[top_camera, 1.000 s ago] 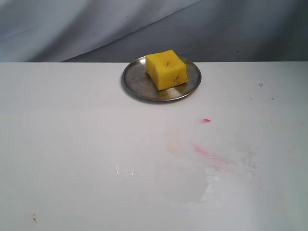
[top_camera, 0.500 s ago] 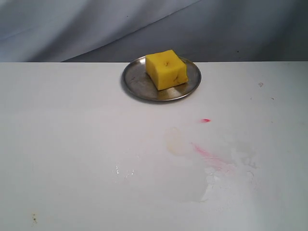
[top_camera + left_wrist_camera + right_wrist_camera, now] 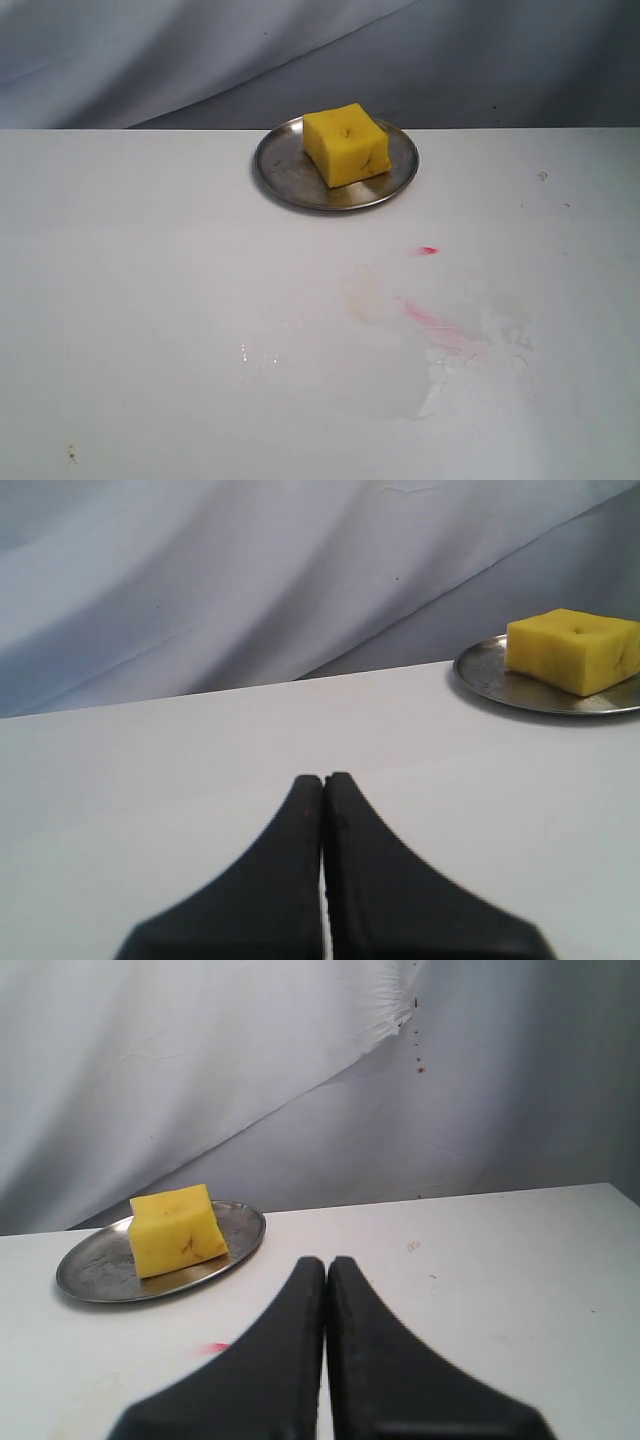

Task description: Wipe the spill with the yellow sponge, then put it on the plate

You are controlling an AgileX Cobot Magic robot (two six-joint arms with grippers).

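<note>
The yellow sponge [image 3: 345, 144] sits on the silver plate [image 3: 285, 172] at the back of the white table; it also shows as the yellow sponge [image 3: 572, 650] on the plate [image 3: 490, 675] in the left wrist view, and as the sponge [image 3: 177, 1229] on the plate [image 3: 95, 1265] in the right wrist view. A faint pale beige spill [image 3: 365, 300] marks the table in front of the plate, with red streaks beside it. My left gripper [image 3: 323, 778] and right gripper [image 3: 326, 1260] are both shut, empty, and well short of the plate. Neither arm appears in the exterior view.
A small red spot [image 3: 428, 250] and a pink smear [image 3: 440, 325] lie right of the spill. Wet patches [image 3: 450, 385] and droplets [image 3: 255, 355] glisten nearer the front. Grey cloth [image 3: 200, 50] hangs behind the table's back edge.
</note>
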